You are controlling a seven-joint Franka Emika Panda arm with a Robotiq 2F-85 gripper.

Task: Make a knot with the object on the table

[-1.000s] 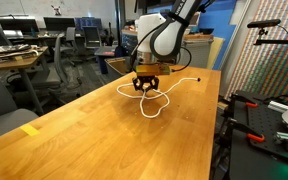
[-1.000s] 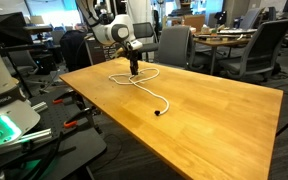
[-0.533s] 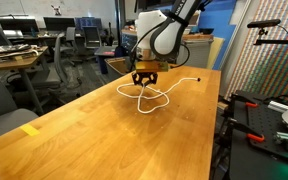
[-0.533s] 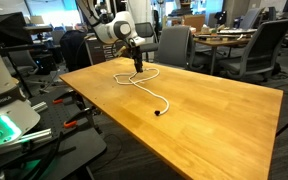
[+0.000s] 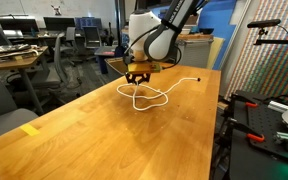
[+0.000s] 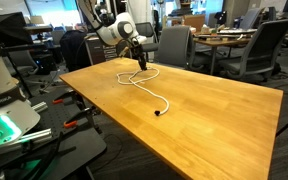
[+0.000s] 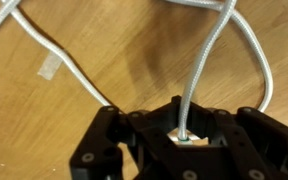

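The white cord [image 5: 149, 97] lies in loops on the wood-grain table [image 5: 104, 140], with one dark end near the table's edge [image 6: 159, 113]. My gripper [image 5: 137, 76] hangs over the far part of the table, shut on the cord and lifting one strand above the top. In the wrist view the cord [image 7: 199, 70] runs up from between the black fingers [image 7: 134, 150], with other loops of it lying on the wood. In an exterior view the gripper [image 6: 142, 63] sits just above the looped part.
A yellow tape mark [image 5: 30, 129] is on the table's near corner. Office chairs [image 6: 174, 45] and desks stand behind the table. A perforated panel [image 5: 269, 60] and equipment stand beside the table's edge.
My gripper has risen and shifted a little along the table with the cord, pulling the held strand up; the loops on the table have shifted slightly.
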